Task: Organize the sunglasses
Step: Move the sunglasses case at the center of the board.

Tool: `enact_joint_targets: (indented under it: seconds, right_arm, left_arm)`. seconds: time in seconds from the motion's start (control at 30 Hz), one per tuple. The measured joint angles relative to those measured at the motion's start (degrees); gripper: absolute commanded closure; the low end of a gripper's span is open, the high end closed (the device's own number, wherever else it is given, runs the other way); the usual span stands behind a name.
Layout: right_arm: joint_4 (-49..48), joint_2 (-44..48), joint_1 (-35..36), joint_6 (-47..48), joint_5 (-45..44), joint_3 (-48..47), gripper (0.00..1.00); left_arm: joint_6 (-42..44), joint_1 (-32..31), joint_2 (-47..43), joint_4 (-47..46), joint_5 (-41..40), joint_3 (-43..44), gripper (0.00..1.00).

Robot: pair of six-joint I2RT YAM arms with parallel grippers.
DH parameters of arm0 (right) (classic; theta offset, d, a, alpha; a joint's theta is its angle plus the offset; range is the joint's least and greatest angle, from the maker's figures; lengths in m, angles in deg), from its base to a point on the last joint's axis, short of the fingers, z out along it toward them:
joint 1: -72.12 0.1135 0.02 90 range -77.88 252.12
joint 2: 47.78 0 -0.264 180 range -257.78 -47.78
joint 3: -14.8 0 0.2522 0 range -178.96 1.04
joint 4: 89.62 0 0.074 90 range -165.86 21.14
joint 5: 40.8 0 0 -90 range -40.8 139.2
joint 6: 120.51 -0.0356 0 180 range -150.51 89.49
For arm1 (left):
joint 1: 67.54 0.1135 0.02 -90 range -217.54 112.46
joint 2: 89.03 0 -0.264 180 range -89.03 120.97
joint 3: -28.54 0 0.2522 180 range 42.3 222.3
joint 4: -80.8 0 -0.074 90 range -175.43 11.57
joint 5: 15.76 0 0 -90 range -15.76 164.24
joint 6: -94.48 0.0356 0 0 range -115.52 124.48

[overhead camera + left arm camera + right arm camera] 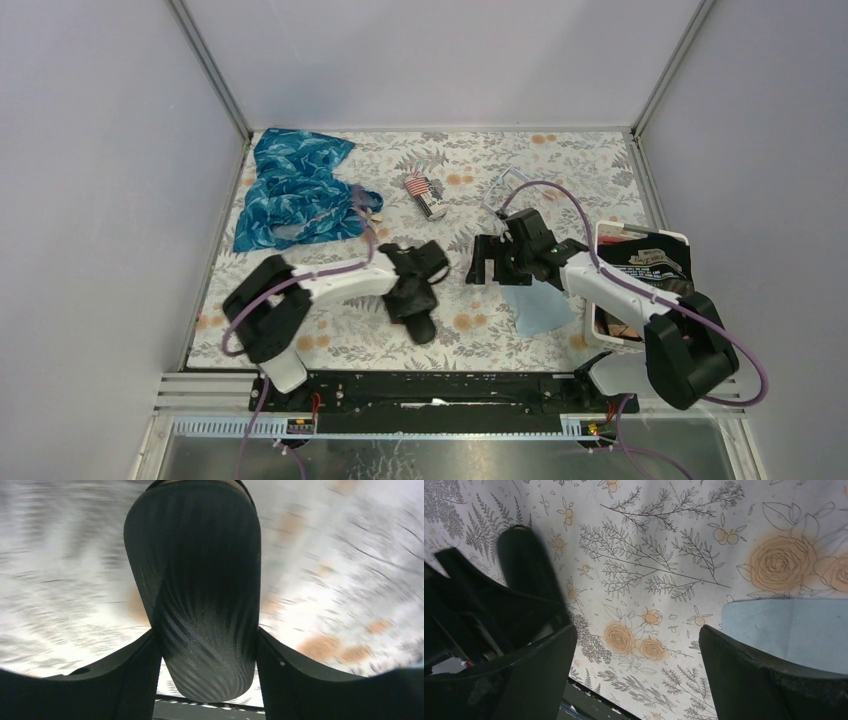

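Clamping black case [195,570] in left hand [207,632], holding right hand [636,635] wide. Not finding sunglasses; expecting light, fragile; favouring bridge.

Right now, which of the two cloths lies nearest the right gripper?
The plain light-blue cloth, flat beside the right gripper; the leaf-patterned teal cloth lies crumpled at the far left.

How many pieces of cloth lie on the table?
2: a patterned blue cloth at the far left; a plain light-blue cloth beside the right arm. Others may be hidden.
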Motion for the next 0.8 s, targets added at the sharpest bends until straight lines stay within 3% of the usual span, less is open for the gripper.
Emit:
enact_joint_targets:
  seconds: [0.2,0.37,0.5,0.67,0.8]
  right_arm:
    - [-0.3,7.1,0.0,-1.9,-4.1,4.2,0.00]
    - [0.7,13.5,-0.4,-3.1,-9.2,6.9,0.00]
    - [0.8,16.5,-0.4,-4.0,-10.5,7.5,0.00]
    - [0.6,15.8,0.4,-4.5,-10.0,7.5,0.00]
    - [0.0,14.4,6.8,-5.2,-11.1,7.5,0.00]
  left_arm:
    - [8.9,-7.1,14.4,-6.0,3.3,16.8,0.27]
    - [14.1,-7.7,16.0,-7.2,5.3,19.4,0.13]
    - [16.7,-5.9,12.6,-9.0,6.6,18.6,0.12]
    - [18.8,-1.4,2.3,-10.9,7.4,14.2,0.12]
    - [19.6,5.5,-7.6,-11.7,8.2,7.6,0.07]
